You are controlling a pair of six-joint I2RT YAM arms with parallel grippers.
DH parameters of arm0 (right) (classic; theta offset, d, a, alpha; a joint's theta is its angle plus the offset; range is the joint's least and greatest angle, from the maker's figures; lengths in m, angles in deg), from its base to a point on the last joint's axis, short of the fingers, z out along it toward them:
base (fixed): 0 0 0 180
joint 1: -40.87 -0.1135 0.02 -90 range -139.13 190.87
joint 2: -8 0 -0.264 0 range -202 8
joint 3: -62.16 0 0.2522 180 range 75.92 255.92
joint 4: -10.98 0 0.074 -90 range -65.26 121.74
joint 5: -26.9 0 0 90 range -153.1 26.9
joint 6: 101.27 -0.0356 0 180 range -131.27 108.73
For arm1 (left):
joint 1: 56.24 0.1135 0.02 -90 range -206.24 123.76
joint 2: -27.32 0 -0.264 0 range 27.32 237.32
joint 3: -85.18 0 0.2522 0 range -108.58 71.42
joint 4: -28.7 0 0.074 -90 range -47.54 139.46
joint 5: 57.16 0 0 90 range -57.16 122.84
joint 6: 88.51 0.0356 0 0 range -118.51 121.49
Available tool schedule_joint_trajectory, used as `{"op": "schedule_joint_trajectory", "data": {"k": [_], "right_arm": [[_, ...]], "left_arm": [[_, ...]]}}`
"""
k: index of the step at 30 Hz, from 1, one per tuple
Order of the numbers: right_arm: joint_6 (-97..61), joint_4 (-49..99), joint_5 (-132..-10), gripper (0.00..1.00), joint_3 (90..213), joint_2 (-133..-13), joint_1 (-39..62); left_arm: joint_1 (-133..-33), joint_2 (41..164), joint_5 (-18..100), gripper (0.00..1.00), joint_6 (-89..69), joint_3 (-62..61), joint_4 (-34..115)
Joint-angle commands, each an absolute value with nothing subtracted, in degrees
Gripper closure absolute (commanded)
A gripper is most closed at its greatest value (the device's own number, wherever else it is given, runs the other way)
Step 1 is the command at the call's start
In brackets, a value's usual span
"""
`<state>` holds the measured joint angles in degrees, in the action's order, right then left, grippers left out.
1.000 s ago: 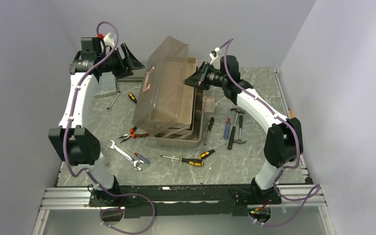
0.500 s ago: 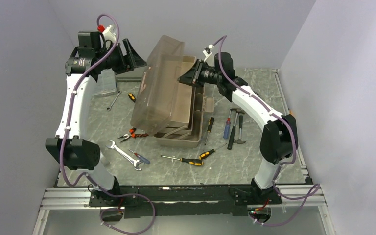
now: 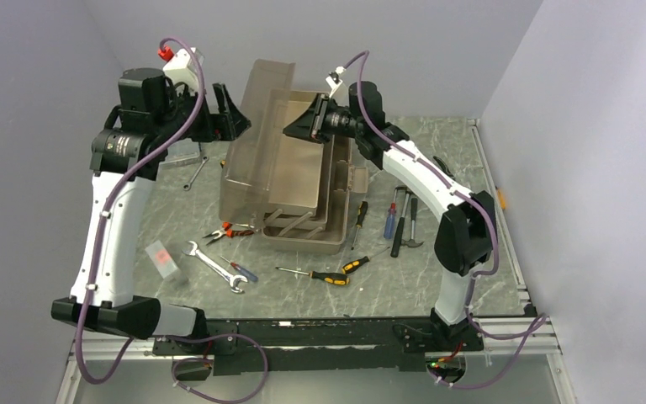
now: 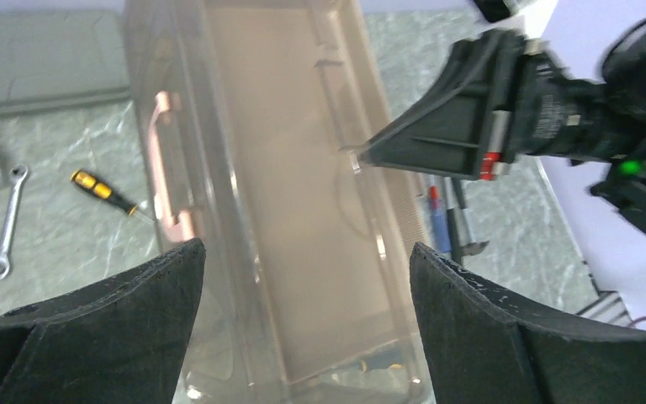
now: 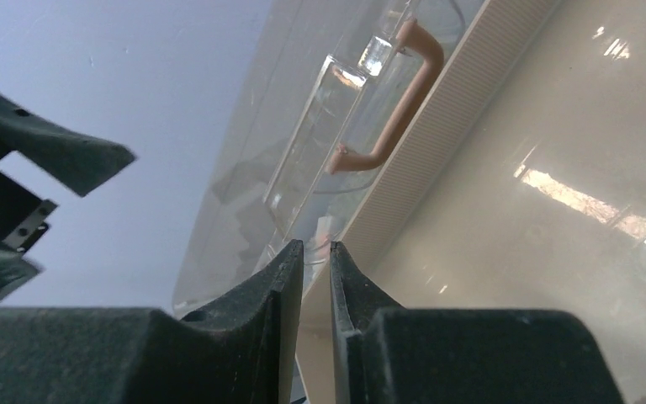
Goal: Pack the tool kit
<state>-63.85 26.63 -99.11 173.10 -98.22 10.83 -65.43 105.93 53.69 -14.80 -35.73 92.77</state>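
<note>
The taupe toolbox (image 3: 307, 223) stands mid-table with its fold-out trays (image 3: 336, 181) spread. Its smoky lid (image 3: 248, 156) is swung up and leans left, pink handle (image 5: 395, 105) on its outer face. My right gripper (image 3: 290, 130) is shut on the lid's thin free edge (image 5: 313, 244). My left gripper (image 3: 231, 114) hangs open just above and behind the lid, touching nothing. In the left wrist view the lid (image 4: 286, 210) lies below my open left gripper (image 4: 304, 248), and the right gripper (image 4: 362, 156) pinches the lid's rim. Screwdrivers (image 3: 315, 275), hammers (image 3: 402, 220) and pliers (image 3: 227, 230) lie loose on the table.
Wrenches (image 3: 212, 265) and a small screwdriver (image 3: 240, 269) lie front left. A small clear piece with a red mark (image 3: 161, 258) lies by the left arm. A yellow-handled screwdriver (image 4: 105, 192) and a wrench (image 4: 4, 223) lie left of the lid. The clear organiser box (image 3: 181, 150) sits behind the left arm.
My right gripper moved left and up with the lid's edge, swinging the lid further open. My left arm rose and its open gripper shifted over the lid.
</note>
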Motion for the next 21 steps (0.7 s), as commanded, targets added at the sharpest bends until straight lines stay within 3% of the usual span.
{"op": "schedule_joint_trajectory", "data": {"k": [1, 5, 12, 17, 21], "right_arm": [[-64.52, 24.48, -99.01, 0.79, 176.62, -99.5, 9.81], [-64.17, 26.39, -98.9, 0.78, 178.08, -100.38, 9.28], [-64.32, 26.65, -99.22, 0.77, 180.03, -101.56, 8.81], [-63.18, 29.23, -99.18, 0.75, 182.11, -103.12, 8.39], [-57.76, 37.88, -94.06, 0.66, 182.93, -101.58, 9.32]], "left_arm": [[-63.0, 108.86, 48.05, 0.07, -12.48, -29.09, 94.75], [-55.68, 108.31, 57.22, 0.01, -16.33, -19.38, 89.0], [-46.24, 107.87, 78.08, 0.01, -23.52, -9.63, 78.39], [-44.34, 107.09, 86.01, 0.01, -28.89, -6.18, 70.32], [-44.32, 107.78, 87.85, 0.05, -30.06, -6.56, 69.23]]}}
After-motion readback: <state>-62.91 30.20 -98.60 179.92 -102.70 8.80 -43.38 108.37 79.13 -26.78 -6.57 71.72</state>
